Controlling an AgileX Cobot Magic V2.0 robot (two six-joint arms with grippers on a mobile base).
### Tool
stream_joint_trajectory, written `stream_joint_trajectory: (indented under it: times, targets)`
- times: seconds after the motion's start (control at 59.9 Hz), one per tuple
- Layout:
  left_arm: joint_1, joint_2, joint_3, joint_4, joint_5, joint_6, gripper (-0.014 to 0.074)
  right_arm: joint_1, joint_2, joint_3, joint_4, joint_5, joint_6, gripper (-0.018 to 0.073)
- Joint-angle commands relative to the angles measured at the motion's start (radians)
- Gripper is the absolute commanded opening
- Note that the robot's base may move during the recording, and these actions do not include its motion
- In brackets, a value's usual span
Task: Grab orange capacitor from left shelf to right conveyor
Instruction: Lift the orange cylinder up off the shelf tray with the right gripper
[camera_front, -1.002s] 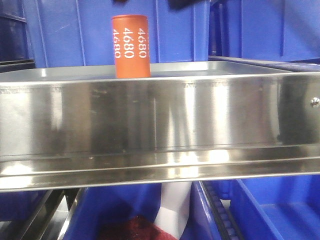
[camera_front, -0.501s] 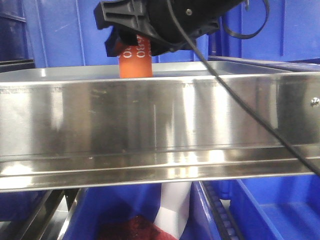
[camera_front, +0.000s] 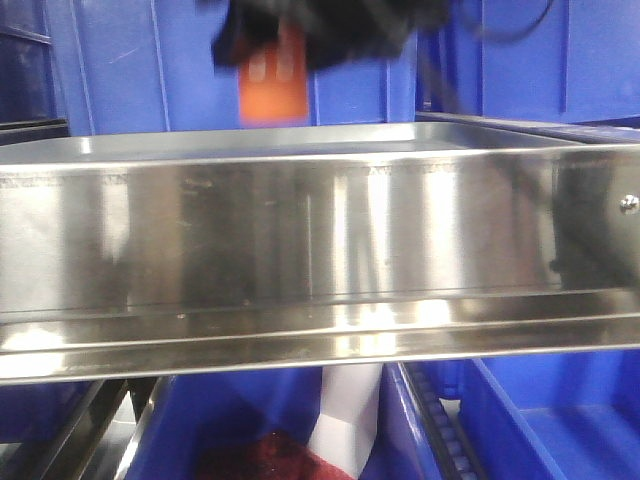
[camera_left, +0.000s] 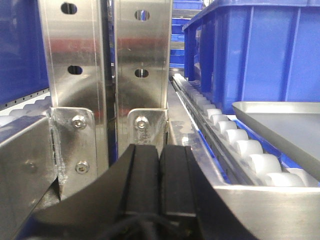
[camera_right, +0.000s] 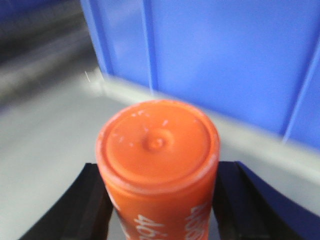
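The orange capacitor (camera_front: 272, 92) hangs blurred a little above the left shelf (camera_front: 320, 230), whose tall steel lip fills the front view. My right gripper (camera_front: 310, 35) is shut on it from the side. In the right wrist view the capacitor (camera_right: 157, 150) shows its flat top between the two black fingers (camera_right: 92, 202), with the grey shelf floor (camera_right: 45, 150) below. My left gripper (camera_left: 160, 160) is shut on nothing, its pads pressed together in front of steel posts. The right conveyor is out of view.
Blue bins (camera_front: 150, 60) stand behind the shelf and another blue bin (camera_front: 560, 420) sits below it. By the left gripper are perforated steel posts (camera_left: 75, 75), a white roller rail (camera_left: 235, 145), a silver tray (camera_left: 285, 125) and a blue bin (camera_left: 260, 55).
The right gripper came down to the capacitor standing on the shelf and closed on it. Now the capacitor is off the shelf floor, higher in view and blurred.
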Motion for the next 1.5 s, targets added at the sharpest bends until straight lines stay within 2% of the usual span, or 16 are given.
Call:
stream_joint_trajectory:
  times: [0.0,0.2,0.551,0.885,1.119,1.486]
  targets:
    - [-0.002,-0.007,0.022,-0.002,-0.089,-0.006,-0.0126,0.0,-0.117,-0.035,-0.001,-0.051,-0.003,0.0048]
    - [-0.002,-0.007,0.022,-0.002,-0.089,-0.006,-0.0126,0.0,-0.37,0.035,-0.003,0.066,-0.007,0.0048]
    - [-0.002,-0.007,0.022,-0.002,-0.089,-0.006,-0.0126,0.0,-0.916,0.324,-0.023,0.091,-0.029,0.0048]
    - [-0.002,-0.007,0.022,-0.002,-0.089,-0.006,-0.0126,0.0,-1.298,0.574,-0.023,0.098,-0.029,0.0048]
    - [-0.002,-0.007,0.022,-0.002,-0.089,-0.006,-0.0126,0.0,-1.429,0.637,-0.023,0.098,-0.029,0.0048]
    - [-0.002,-0.007,0.022,-0.002,-0.089,-0.006,-0.0126,0.0,-1.439,0.638,-0.023,0.104,-0.029,0.0048]
